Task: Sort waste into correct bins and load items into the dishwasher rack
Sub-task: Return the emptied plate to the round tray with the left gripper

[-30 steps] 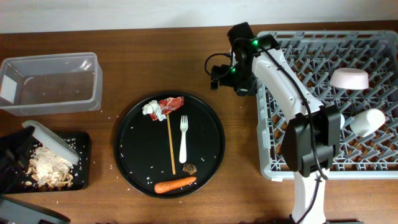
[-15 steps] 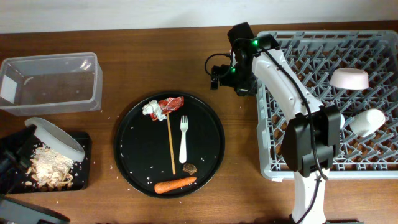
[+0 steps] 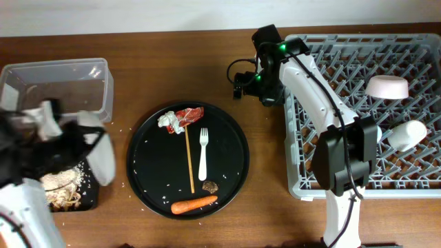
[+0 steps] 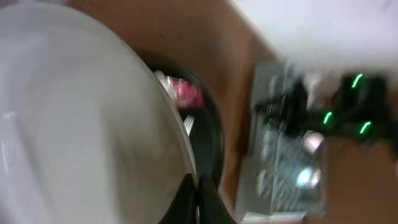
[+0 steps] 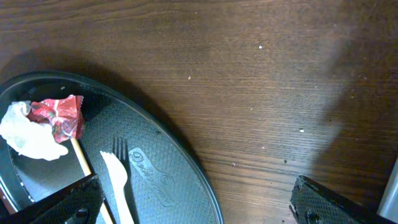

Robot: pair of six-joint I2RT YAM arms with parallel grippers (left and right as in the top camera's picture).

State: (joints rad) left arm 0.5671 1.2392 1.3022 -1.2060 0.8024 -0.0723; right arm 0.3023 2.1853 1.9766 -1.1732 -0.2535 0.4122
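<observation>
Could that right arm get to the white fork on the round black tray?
Probably yes. The right gripper hangs open over bare table beside the round black tray, and the white fork lies uncovered, with only the thin wooden stick alongside.

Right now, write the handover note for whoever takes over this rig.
Left gripper shut on the white plate, held by the black rectangular tray, where the crumbs lie.
Right gripper open, empty, over the table beside the rack.
Done: bowl and white cup in the rack.
To do: rack the plate, fork and stick; bin the red wrapper, white paper, carrot and brown lump, all on the round tray.
</observation>
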